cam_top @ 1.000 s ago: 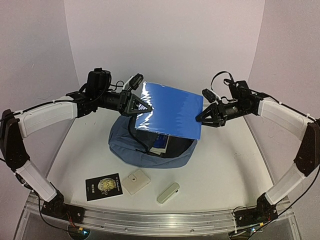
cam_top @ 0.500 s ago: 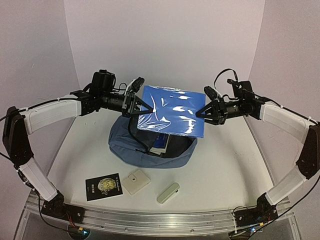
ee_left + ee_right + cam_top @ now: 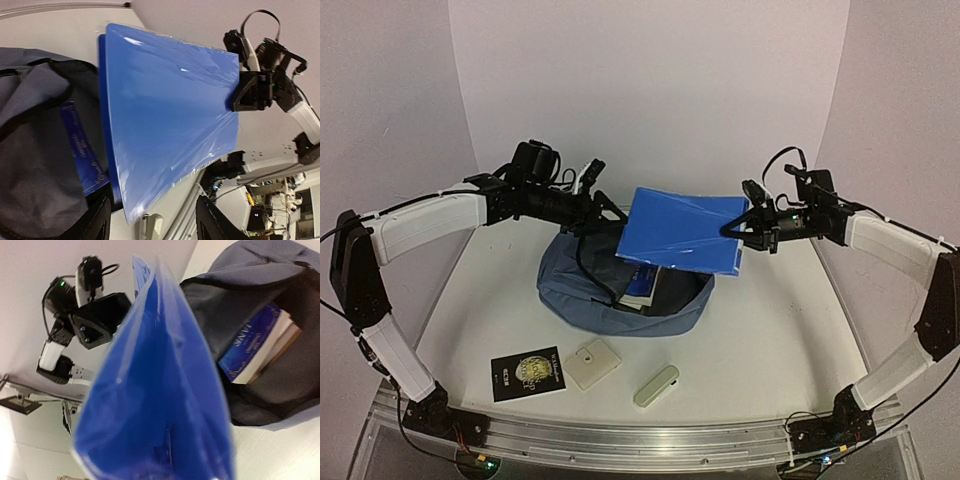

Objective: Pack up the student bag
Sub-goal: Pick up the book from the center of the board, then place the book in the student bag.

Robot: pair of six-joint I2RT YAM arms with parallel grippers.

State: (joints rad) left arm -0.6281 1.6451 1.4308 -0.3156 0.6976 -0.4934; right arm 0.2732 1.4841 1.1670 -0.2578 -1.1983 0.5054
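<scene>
slate-blue student bag (image 3: 570,292), bright-blue notebook (image 3: 680,236)

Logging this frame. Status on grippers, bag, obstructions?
Left gripper open beside the blue notebook. Right gripper shut on it, tilted above the student bag. Bag mouth open; book inside fills part of it.

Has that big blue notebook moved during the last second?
Yes. The blue notebook has swung rightward over the student bag and now lies flatter.

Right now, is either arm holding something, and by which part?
The right gripper pinches the blue notebook by its right edge; the left gripper stands open at the opposite edge, gripping nothing.
</scene>
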